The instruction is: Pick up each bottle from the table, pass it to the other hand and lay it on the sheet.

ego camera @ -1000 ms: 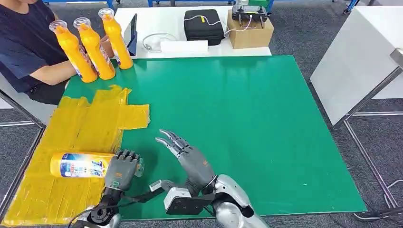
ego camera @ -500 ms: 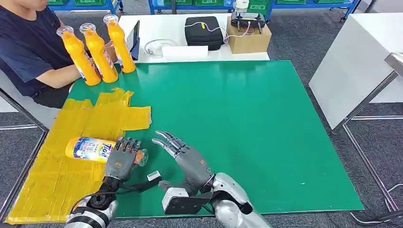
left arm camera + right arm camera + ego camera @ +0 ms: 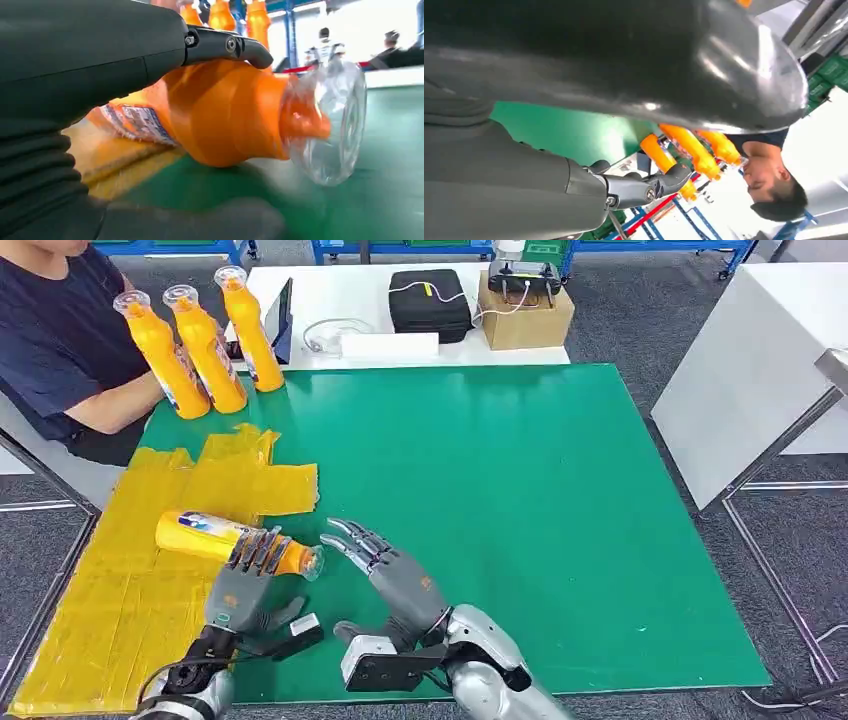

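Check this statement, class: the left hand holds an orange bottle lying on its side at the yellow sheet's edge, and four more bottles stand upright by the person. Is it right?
Not quite. The head view shows three upright bottles by the person, not four. The rest holds: the left hand holds an orange bottle lying on its side at the edge of the yellow sheet.

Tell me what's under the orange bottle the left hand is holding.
The yellow sheet lies under the orange bottle; its clear cap end overhangs the green mat. The left hand hides the middle.

Orange bottle (image 3: 235, 543), yellow sheet (image 3: 130, 580)
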### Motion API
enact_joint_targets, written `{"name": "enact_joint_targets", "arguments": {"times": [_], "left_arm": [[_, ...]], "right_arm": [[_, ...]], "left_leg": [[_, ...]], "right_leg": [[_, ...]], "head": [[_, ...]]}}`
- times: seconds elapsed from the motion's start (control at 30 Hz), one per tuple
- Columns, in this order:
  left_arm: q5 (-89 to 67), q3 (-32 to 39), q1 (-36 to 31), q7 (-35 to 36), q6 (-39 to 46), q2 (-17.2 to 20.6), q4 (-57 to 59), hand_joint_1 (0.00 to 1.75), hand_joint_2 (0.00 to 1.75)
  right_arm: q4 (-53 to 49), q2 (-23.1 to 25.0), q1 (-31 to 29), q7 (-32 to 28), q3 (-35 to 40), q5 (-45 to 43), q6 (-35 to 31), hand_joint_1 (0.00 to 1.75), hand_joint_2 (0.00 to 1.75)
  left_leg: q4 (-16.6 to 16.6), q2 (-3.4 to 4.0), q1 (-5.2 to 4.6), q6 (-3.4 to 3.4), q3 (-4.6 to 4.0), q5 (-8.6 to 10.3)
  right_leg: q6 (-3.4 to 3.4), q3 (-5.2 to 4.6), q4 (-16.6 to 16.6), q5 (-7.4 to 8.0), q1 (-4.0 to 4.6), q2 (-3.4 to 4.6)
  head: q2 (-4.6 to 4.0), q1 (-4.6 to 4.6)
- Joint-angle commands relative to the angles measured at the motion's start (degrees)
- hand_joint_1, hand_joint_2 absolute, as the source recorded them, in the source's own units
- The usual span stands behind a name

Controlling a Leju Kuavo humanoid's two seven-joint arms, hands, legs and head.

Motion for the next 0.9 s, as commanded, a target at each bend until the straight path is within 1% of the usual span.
{"name": "enact_joint_targets", "arguments": {"times": [0.03,0.1,0.13,0.2,0.23,0.27,0.3,0.33,0.37,0.4,0.43,0.47,0.53,0.57,0.6,0.67,0.7,0.77,0.9], "left_arm": [[9.28,6.95,6.67,-7.44,-2.43,-3.27,-10.27,0.0,0.0],[21.19,10.31,8.59,-15.03,-8.44,-5.37,-19.01,0.0,0.0],[30.06,11.0,10.25,-16.21,-15.07,-6.14,-26.84,0.0,0.0],[47.62,10.33,12.41,-16.21,-28.21,-6.04,-38.33,0.0,0.0],[53.97,10.49,13.47,-16.21,-33.4,-6.21,-42.52,0.0,0.0],[63.53,11.94,14.34,-16.21,-41.88,-7.84,-47.72,0.0,0.0],[65.88,12.37,15.57,-16.21,-46.31,-9.21,-50.59,0.0,0.0],[67.25,12.59,16.43,-16.21,-48.22,-10.46,-53.21,0.0,0.0],[68.87,11.89,18.73,-16.21,-51.51,-12.82,-57.67,0.0,0.0],[69.09,11.01,19.88,-16.21,-52.75,-13.78,-59.59,0.0,0.0],[69.49,8.17,22.51,-16.21,-54.45,-15.76,-62.91,0.0,0.0],[69.65,5.77,23.82,-16.21,-54.86,-16.56,-64.45,0.0,0.0],[70.49,3.19,24.61,-16.21,-54.88,-16.54,-65.5,0.0,0.0],[70.18,1.86,24.91,-16.21,-53.52,-16.6,-66.74,0.0,0.0],[70.67,1.16,25.04,-16.21,-52.82,-16.56,-67.32,0.0,0.0],[73.18,1.0,25.91,-16.21,-52.65,-19.06,-68.78,0.0,0.0],[73.18,1.0,25.91,-16.21,-52.65,-19.06,-68.78,0.0,0.0],[77.12,-0.77,26.96,-16.21,-51.15,-19.54,-69.26,0.0,0.0],[77.06,-1.34,26.96,-16.21,-50.43,-19.54,-69.3,0.0,0.0]], "right_arm": [[3.09,-1.53,-0.8,0.14,1.69,0.38,-0.7,0.0,0.0],[2.86,-1.23,0.41,0.2,1.06,1.15,-1.4,0.0,0.0],[2.64,-0.92,1.41,0.02,0.54,1.76,-2.07,0.0,0.0],[1.89,-0.02,3.39,-0.33,-0.8,2.58,-3.33,0.0,0.0],[0.82,0.58,4.88,-1.97,-2.04,2.18,-4.55,0.0,0.0],[-1.56,1.8,7.53,-5.38,-4.59,-0.32,-6.76,0.0,0.0],[-5.21,3.79,10.96,-9.42,-8.12,-5.66,-8.07,0.0,0.0],[-6.66,4.09,12.31,-9.75,-9.22,-5.53,-8.63,0.0,0.0],[-9.47,4.55,14.69,-10.07,-10.63,-4.84,-9.41,0.0,0.0],[-10.56,4.86,15.78,-11.0,-11.29,-5.73,-8.98,0.0,0.0],[-11.43,5.48,17.54,-12.23,-12.44,-6.23,-8.42,0.0,0.0],[-10.99,5.95,18.11,-12.97,-12.6,-5.72,-8.63,0.0,0.0],[-9.98,6.52,18.2,-13.72,-12.49,-5.62,-8.88,0.0,0.0],[-9.03,7.08,18.14,-14.55,-12.46,-6.09,-9.1,0.0,0.0],[-8.65,7.39,18.16,-15.05,-12.53,-6.59,-9.24,0.0,0.0],[-7.56,8.22,18.37,-18.15,-13.2,-10.09,-10.27,0.0,0.0],[-7.56,8.22,18.37,-18.15,-13.2,-10.09,-10.27,0.0,0.0],[-6.72,9.75,18.77,-21.92,-13.65,-12.99,-13.27,0.0,0.0],[-6.59,10.16,18.9,-22.36,-13.52,-13.03,-14.05,0.0,0.0]], "left_leg": [[-0.04,0.12,0.05,0.05,-0.11,-0.01],[0.0,0.01,0.02,0.04,-0.27,-0.02],[0.03,-0.02,0.04,0.04,-0.34,-0.02],[0.08,-0.01,0.08,0.05,-0.5,-0.02],[0.13,0.0,0.11,0.07,-0.59,-0.05],[0.17,0.04,0.13,0.05,-0.66,-0.06],[0.15,0.07,0.11,0.04,-0.68,-0.05],[0.13,0.1,0.08,0.03,-0.74,-0.04],[0.19,0.05,0.1,0.05,-0.78,-0.11],[0.2,0.06,0.08,0.05,-0.84,-0.12],[0.24,0.11,0.1,0.07,-0.8,-0.21],[0.22,0.15,0.1,0.08,-0.78,-0.21],[0.12,0.14,0.03,0.07,-0.83,-0.19],[0.16,0.17,0.06,0.12,-0.75,-0.28],[0.13,0.15,0.05,0.13,-0.84,-0.26],[0.14,0.23,0.05,0.15,-0.81,-0.32],[0.13,0.23,0.03,0.14,-0.9,-0.28],[0.08,0.22,0.02,0.14,-0.83,-0.28],[0.03,0.24,-0.01,0.13,-0.81,-0.25]], "right_leg": [[-0.07,-0.1,-0.11,0.05,0.08,0.05],[-0.05,-0.26,-0.04,0.03,0.03,0.03],[-0.04,-0.32,-0.03,0.02,0.06,0.0],[-0.05,-0.5,-0.01,0.03,0.1,-0.05],[-0.06,-0.57,0.0,0.01,0.14,-0.1],[-0.07,-0.66,0.03,-0.02,0.16,-0.11],[-0.05,-0.7,0.04,-0.02,0.13,-0.09],[-0.03,-0.78,0.05,-0.01,0.09,-0.06],[-0.06,-0.77,0.08,-0.1,0.13,-0.13],[-0.04,-0.84,0.1,-0.1,0.1,-0.1],[-0.05,-0.79,0.11,-0.15,0.13,-0.07],[-0.03,-0.77,0.08,-0.14,0.12,-0.02],[0.01,-0.86,0.02,-0.07,0.04,-0.04],[-0.01,-0.75,0.01,-0.14,0.08,-0.03],[-0.04,-0.84,0.02,-0.11,0.07,-0.04],[-0.08,-0.84,0.02,-0.11,0.08,-0.01],[-0.08,-0.95,0.01,-0.08,0.06,0.01],[-0.1,-0.89,-0.02,-0.1,0.05,-0.02],[-0.09,-0.91,-0.03,-0.08,0.02,0.01]], "head": [[0.0,0.02],[0.0,-0.02],[0.0,0.0],[0.0,-0.02],[0.0,0.02],[0.0,0.02],[0.0,0.0],[0.0,0.0],[0.0,0.02],[0.0,0.0],[0.0,0.0],[0.0,-0.02],[0.0,-0.02],[0.0,0.02],[0.0,0.02],[0.0,0.0],[0.0,0.02],[0.0,0.02],[0.0,0.0]]}}
